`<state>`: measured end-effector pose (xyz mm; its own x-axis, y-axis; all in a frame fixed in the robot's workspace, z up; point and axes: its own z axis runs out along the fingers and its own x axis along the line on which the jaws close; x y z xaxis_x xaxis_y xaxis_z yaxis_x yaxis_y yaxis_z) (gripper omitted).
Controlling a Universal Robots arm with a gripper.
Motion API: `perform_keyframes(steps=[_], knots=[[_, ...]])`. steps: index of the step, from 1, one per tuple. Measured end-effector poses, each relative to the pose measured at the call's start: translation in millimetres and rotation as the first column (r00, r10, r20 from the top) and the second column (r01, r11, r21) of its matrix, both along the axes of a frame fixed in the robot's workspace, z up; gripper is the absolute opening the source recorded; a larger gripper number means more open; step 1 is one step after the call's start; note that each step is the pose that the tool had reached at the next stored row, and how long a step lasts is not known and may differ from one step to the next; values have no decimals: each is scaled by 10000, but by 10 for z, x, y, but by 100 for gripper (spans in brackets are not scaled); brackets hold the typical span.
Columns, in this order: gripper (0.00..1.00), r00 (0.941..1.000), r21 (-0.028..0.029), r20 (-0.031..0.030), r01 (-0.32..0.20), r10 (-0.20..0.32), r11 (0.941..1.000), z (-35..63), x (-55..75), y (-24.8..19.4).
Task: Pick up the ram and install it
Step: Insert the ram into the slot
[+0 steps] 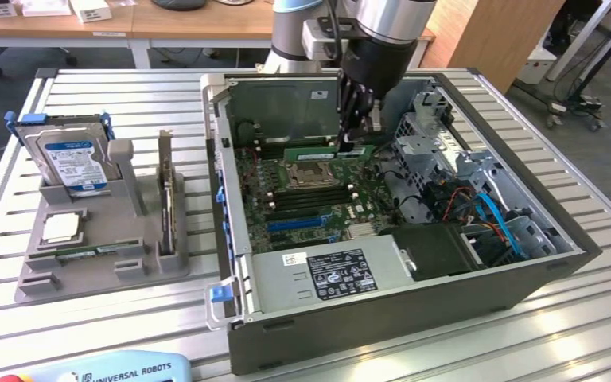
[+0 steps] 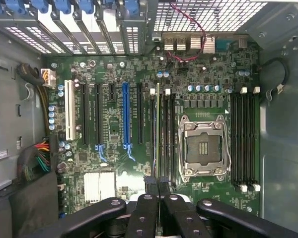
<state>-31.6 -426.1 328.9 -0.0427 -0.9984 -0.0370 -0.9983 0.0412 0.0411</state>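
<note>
The end effector (image 1: 350, 142) is closed firmly on the ram (image 1: 311, 149) and holds it by the upper edge, inside the open computer case (image 1: 412, 318). The ram hangs straight below the fingers, close over the motherboard (image 2: 114, 148). Its long axis runs parallel to the dark memory slots (image 2: 168, 134) just beside the CPU socket (image 2: 203, 146); I cannot tell if it touches a slot.

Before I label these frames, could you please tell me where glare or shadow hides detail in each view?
Exterior view: soft even light, pale glare on the ribbed metal table; the open grey computer case is dimmer inside. Wrist view: the perforated metal grille is washed bright, the black hand dark in shade.
</note>
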Motion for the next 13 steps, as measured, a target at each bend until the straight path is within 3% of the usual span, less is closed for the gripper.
perform_keyframes(steps=[13], knots=[[12, 9999, 0, 0, 120, -120, 9999, -97, 0, 0]])
